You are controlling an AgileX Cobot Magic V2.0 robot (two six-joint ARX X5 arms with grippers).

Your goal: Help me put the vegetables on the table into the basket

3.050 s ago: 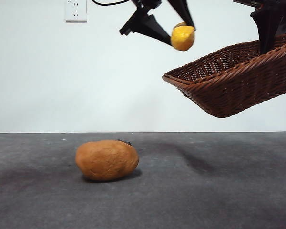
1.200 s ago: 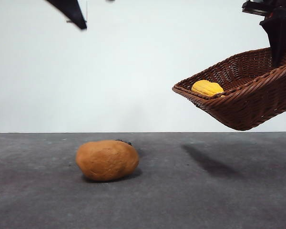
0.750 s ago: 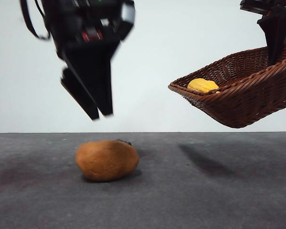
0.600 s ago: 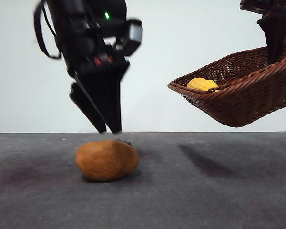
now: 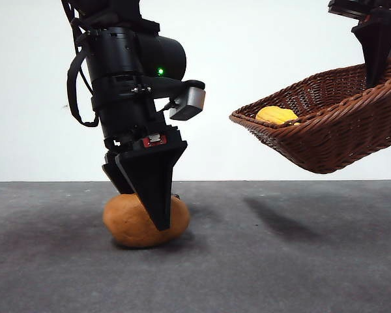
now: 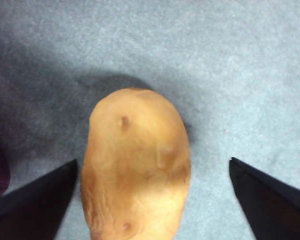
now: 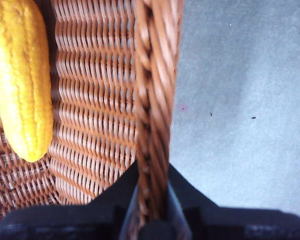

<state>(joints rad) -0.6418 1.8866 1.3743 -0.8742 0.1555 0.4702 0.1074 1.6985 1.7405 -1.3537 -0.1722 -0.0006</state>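
Dark-grey table (image 5: 300,261) spreads beneath both hands. The brown wicker basket (image 5: 326,130) hangs tilted in the air, its braided rim pinched between the right hand's (image 7: 152,200) closed jaws. The orange-brown potato (image 6: 136,165) lies on the table between the left hand's (image 6: 150,200) wide-open jaws, not gripped. The yellow bumpy vegetable (image 7: 21,75) rests inside the basket, away from the right hand.

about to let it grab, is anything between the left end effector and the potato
Nothing visible. The left end effector is open with its jaws either side of the potato on the table, only bare gaps between them. The basket is held up off to the side by the right end effector.
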